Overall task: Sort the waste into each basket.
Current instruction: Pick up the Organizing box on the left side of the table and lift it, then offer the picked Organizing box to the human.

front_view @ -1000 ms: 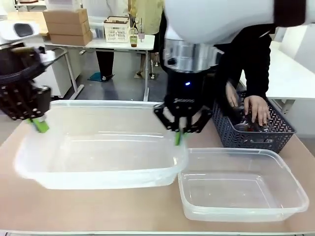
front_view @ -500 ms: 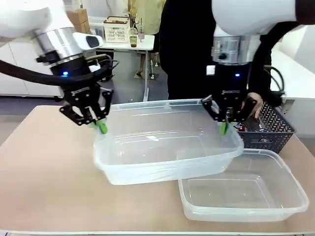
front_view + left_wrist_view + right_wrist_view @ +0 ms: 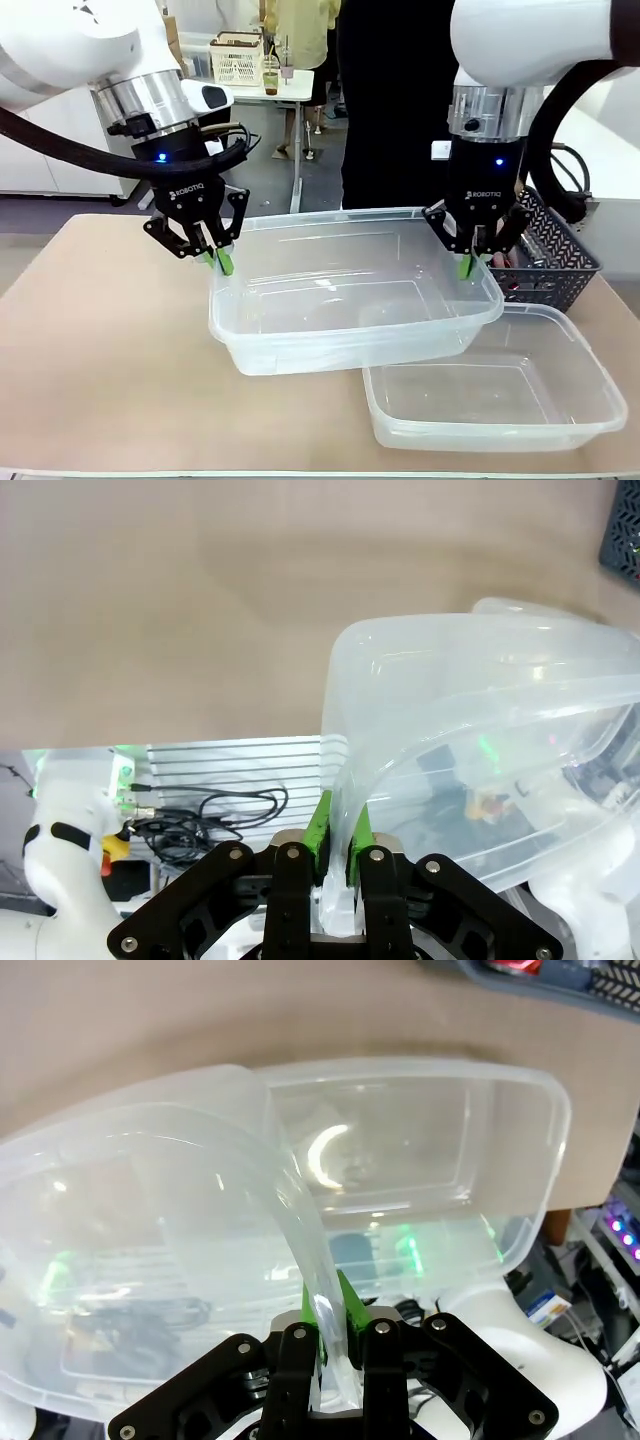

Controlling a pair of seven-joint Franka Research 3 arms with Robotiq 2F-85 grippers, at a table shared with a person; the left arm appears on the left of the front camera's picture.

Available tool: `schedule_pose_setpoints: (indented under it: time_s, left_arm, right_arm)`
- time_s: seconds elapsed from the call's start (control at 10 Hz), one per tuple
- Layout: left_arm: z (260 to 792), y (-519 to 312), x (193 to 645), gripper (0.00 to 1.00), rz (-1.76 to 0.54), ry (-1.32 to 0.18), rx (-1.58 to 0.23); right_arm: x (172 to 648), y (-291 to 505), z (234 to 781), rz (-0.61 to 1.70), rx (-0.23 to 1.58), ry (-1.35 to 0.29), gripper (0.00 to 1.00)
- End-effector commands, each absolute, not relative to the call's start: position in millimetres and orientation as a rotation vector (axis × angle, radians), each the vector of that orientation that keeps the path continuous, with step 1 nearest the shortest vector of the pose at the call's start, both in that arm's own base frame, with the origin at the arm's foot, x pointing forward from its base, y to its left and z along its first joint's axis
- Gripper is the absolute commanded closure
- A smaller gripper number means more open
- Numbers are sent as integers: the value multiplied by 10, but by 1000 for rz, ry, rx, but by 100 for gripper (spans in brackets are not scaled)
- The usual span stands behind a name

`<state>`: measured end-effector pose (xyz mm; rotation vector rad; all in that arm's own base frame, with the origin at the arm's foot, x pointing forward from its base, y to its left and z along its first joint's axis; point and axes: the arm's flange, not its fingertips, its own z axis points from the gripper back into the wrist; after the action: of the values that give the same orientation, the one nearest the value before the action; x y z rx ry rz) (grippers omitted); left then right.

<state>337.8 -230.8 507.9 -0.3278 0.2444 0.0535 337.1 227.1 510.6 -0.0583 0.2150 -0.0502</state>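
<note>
The left hand is closed on the rolled rim of a large clear plastic rectangular tub. Its green pads pinch the thin wall at the tub's left end. The right hand is closed the same way on the rim at the tub's right end (in the right wrist view the wall runs straight up between the two fingers). The tub is glossy and see-through, with rounded corners, and it sits slightly askew between the two hands towards the far edge of the pale beige worktop. I cannot tell whether its base touches the worktop.

Its near right corner overlaps the far left corner of a smaller clear plastic tub, which lies flat at the worktop's near right corner and holds nothing. At the far right corner stands a dark blue-grey mesh basket, just behind the right hand, with a red item showing inside it.
</note>
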Motion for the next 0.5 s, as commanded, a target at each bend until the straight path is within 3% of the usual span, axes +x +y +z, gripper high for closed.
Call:
schedule_pose_setpoints:
  time_s: [0.0,0.4]
  left_arm:
    - [5184,-2281,3310,93,61,244,-354]
    - [5184,-2281,3310,93,61,244,-354]
  right_arm:
    - [3357,2304,5137,-58,-70,218,95]
    - [3357,2304,5137,-58,-70,218,95]
